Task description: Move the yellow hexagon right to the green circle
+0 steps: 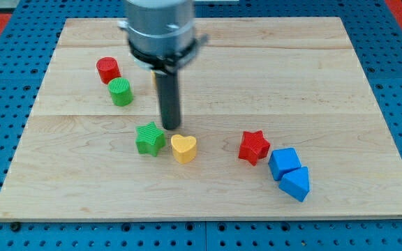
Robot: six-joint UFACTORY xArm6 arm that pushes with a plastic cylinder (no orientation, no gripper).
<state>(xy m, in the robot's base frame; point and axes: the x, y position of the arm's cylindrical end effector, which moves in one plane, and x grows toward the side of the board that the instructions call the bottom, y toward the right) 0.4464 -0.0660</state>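
Note:
The green circle block (121, 91) stands at the board's upper left, just below a red cylinder (108, 70). My tip (170, 127) rests on the board between the green star (149, 138) and the yellow heart (183, 148), just above both. A thin yellow sliver (153, 78) shows at the rod's left edge, right of the green circle. The arm hides most of it, so I cannot make out its shape. No yellow hexagon shows in full.
A red star (254, 146) lies right of the heart. A blue cube (284, 162) and a blue triangle (296, 183) touch each other at the lower right. The wooden board (326, 84) sits on a blue pegboard.

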